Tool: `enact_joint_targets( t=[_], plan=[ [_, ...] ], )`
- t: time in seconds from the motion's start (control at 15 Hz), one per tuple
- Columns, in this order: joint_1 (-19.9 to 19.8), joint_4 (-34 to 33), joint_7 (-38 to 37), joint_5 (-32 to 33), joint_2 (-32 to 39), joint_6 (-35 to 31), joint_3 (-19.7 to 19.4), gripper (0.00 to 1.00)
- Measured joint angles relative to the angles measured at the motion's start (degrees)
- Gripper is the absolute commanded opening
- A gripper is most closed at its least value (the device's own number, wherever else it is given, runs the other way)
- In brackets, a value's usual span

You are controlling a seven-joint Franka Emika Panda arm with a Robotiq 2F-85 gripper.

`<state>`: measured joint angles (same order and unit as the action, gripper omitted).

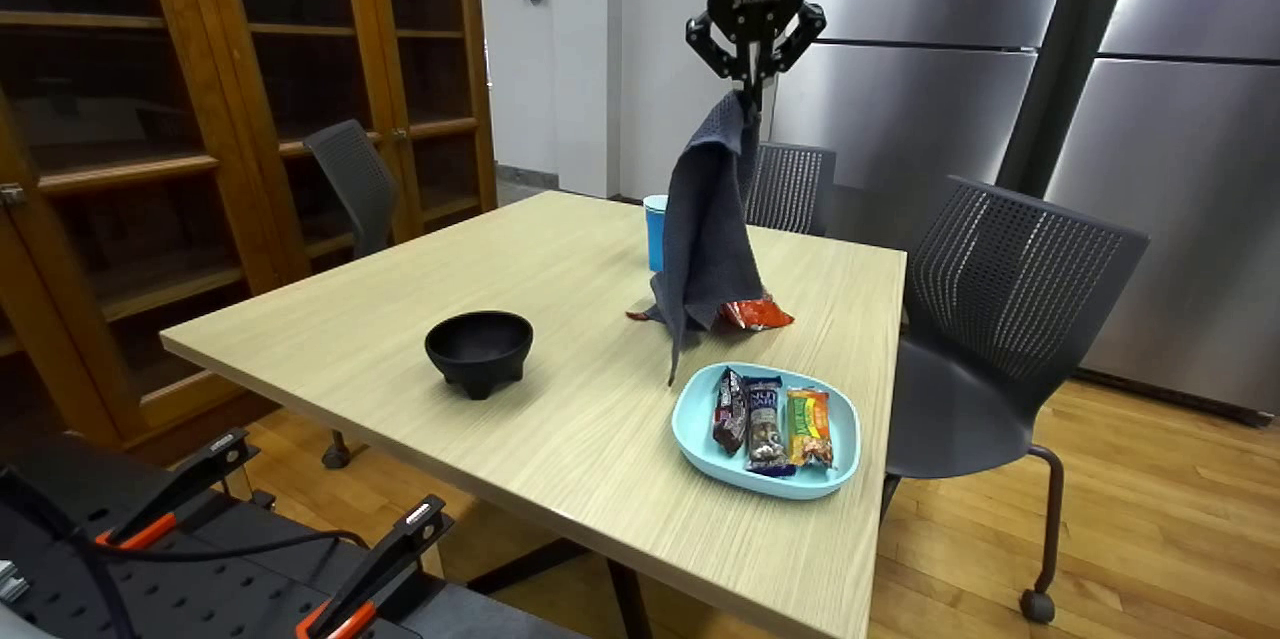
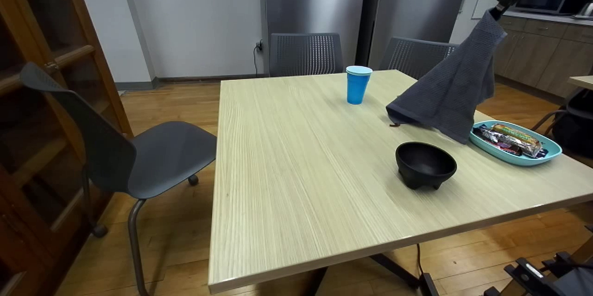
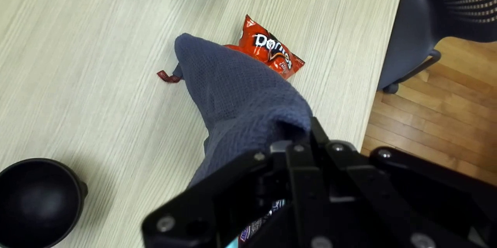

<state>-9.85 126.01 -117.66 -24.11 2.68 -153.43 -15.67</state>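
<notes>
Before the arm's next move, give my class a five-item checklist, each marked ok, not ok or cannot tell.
1. Gripper shut on the blue-gray cloth: ok.
2. Doritos bag fully visible in the wrist view: not ok, the cloth hides part of it.
3. Blue cup upright: ok.
4. Black bowl upright and apart from the cloth: ok.
5. Cloth clear of the teal tray: cannot tell, its hanging corner ends close by.
</notes>
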Motion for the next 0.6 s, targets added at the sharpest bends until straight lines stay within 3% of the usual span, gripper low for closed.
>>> enact_joint_targets(
  t=[0.6],
  plan=[
    [-1.5,5.6,0.1,0.0,-3.5,-4.7,0.0,0.01]
  ],
)
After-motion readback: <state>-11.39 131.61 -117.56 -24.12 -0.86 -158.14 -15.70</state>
